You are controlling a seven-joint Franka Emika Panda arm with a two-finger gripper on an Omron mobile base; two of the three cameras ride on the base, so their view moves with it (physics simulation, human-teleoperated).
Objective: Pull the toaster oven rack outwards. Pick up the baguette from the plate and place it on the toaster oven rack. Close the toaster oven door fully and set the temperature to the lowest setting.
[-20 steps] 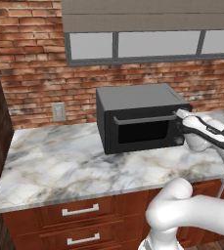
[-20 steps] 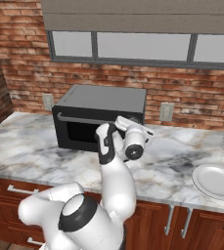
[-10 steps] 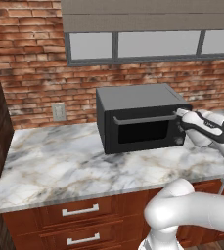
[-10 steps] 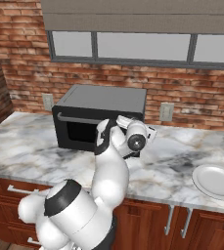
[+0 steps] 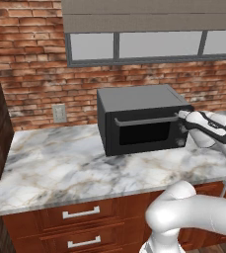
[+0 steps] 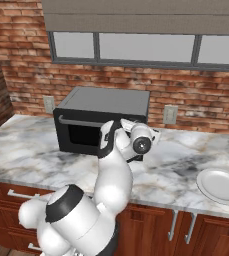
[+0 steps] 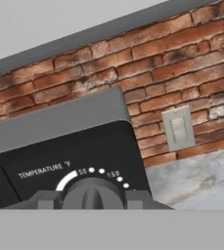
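The toaster oven [image 5: 136,99] [image 6: 111,100] stands on the marble counter against the brick wall. Its door [image 5: 144,134] is shut, the silver bar handle [image 5: 144,120] along its top edge. My gripper [image 5: 181,118] [image 6: 122,124] is pressed to the front's right side, at the top knob. In the hand view, the temperature knob [image 7: 93,193] sits between my two fingertips [image 7: 47,199], which touch its sides. A dial scale reading 50 and 150 arcs above it. The rack and the baguette are hidden.
An empty white plate [image 6: 223,185] lies on the counter [image 5: 60,158] at the right. Wall outlets [image 5: 59,113] [image 6: 170,114] [image 7: 180,128] flank the oven. A window runs above. Drawers and cabinets sit below the counter's front edge.
The hand stays at the oven's top knob with a slight shift. The arm's lower links have swung round. The door is shut throughout.
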